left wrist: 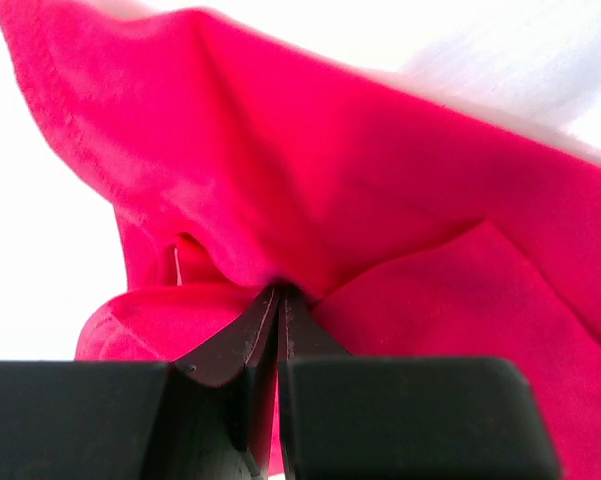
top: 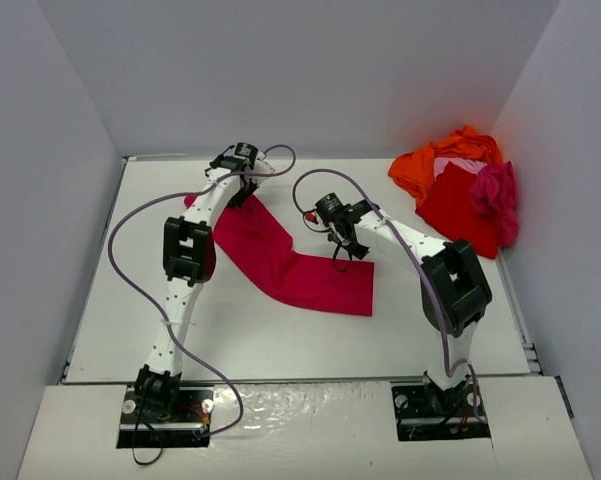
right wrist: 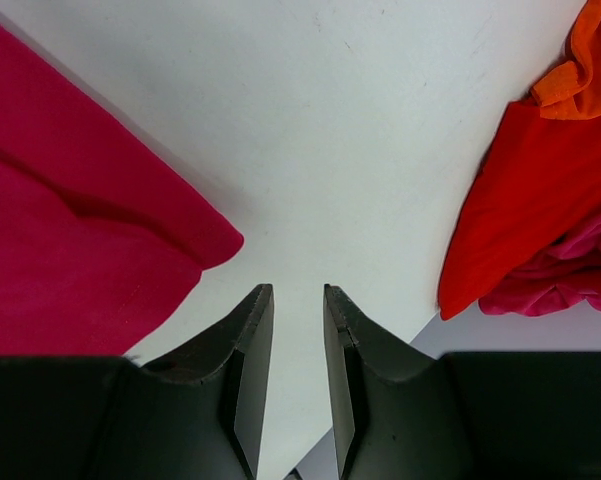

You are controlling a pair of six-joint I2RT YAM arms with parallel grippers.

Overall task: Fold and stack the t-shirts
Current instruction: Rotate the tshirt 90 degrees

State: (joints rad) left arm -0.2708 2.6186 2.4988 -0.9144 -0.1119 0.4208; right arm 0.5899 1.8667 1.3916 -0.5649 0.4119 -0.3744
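Top external view: the crimson shirt (top: 290,262) lies in the middle of the table (top: 230,335) as a long bent band. It runs from the far left, under the left arm, down to a broader flat end near the centre. It looks narrowed lengthwise but not squared into a finished fold.

The left gripper (left wrist: 280,295) is clamped on a pinch of this shirt at the band's far left end. In the left wrist view the cloth bunches and rises out from between the closed jaws.

The right gripper (right wrist: 298,290) hovers over bare table just beside the near-right end of the band. Its jaws stand a narrow gap apart with nothing between them.

The other shirts sit in a loose heap at the far right corner, well apart from the crimson one. The orange shirt (top: 425,165) is farthest back and the red shirt (top: 460,210) is spread in front of it. The magenta shirt (top: 495,195) is crumpled on the red one's right side, and a strip of pale pink shirt (top: 460,160) shows between orange and red.

As a judgement, the task is at an early stage. One shirt is part-way through folding, no folded stack exists anywhere in view, and the heap appears untouched, so four shirts and all the stacking remain.
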